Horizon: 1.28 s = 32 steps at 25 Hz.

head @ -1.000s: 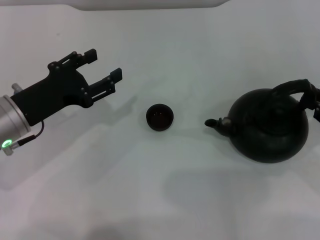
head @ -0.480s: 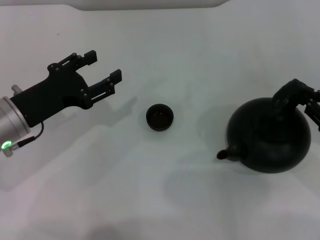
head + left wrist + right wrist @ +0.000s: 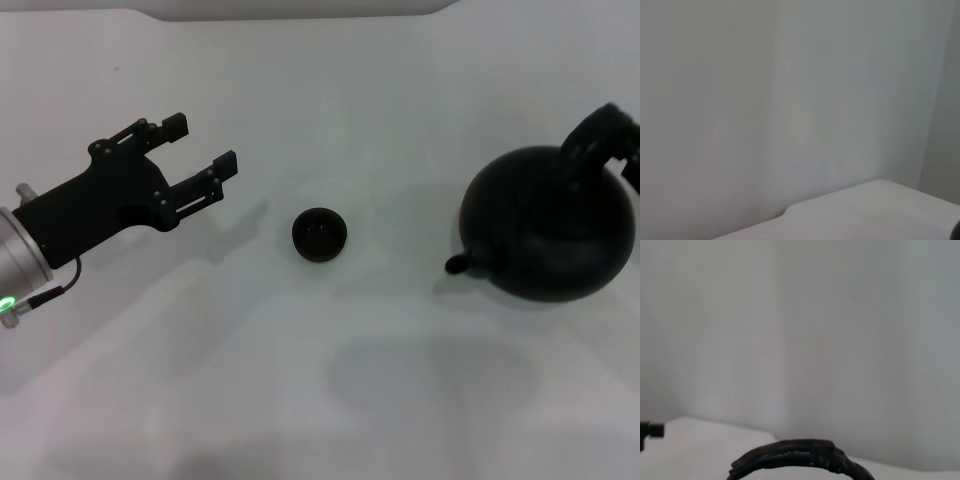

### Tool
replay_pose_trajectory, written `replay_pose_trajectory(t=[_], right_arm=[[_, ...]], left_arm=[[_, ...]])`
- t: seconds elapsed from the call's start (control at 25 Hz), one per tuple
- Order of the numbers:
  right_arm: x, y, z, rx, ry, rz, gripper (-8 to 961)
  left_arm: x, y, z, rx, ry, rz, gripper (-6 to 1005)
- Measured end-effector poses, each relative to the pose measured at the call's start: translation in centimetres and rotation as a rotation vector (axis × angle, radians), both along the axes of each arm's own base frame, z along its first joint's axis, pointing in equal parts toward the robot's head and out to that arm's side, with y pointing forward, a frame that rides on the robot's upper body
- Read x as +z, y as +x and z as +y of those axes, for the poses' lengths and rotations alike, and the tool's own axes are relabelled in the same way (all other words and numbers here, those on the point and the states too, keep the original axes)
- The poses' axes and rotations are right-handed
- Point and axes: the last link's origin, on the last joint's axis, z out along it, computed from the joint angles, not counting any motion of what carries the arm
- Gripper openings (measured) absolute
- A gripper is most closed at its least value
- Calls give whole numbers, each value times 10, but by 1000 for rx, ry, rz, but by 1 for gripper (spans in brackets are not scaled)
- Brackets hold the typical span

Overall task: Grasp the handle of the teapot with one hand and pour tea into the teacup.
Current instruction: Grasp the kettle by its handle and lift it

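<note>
One teapot [image 3: 548, 225] has swung its spout away and lifted rightward from the teacup [image 3: 319, 234]; the right gripper is closed on its handle, the left gripper [image 3: 198, 158] spread.

teapot [image 3: 548, 226] now higher at the frame's right edge, spout [image 3: 457, 264] lower-left; left gripper [image 3: 196, 155] shifted slightly left and down.

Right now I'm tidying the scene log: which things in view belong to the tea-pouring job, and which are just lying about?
Part of the job:
teapot, lifted at the right edge
its handle, where the right arm holds it
teacup, on the table centre

Not in use:
left hand, open, hovering left of the teacup
white table; nothing else lies on it
</note>
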Motion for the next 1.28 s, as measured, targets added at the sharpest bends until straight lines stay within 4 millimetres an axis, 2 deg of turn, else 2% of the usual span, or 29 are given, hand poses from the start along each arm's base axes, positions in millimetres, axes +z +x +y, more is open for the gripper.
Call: replay_pose_trajectory(t=[0.24, 0.44, 0.8, 1.04, 1.28], right_arm=[[4, 0, 6, -21, 63, 34, 127], [-6, -9, 13, 14, 119, 10, 126], [-37, -38, 32, 105, 164, -168, 126], [-45, -62, 45, 141, 199, -272, 117], [-52, -76, 51, 169, 222, -364, 114]], left_arm=[[0, -4, -6, 13, -2, -1, 774], [4, -16, -15, 40, -3, -26, 774], [7, -38, -29, 92, 10, -69, 774], [3, -48, -37, 119, 33, -77, 774], [1, -58, -42, 136, 53, -57, 773]])
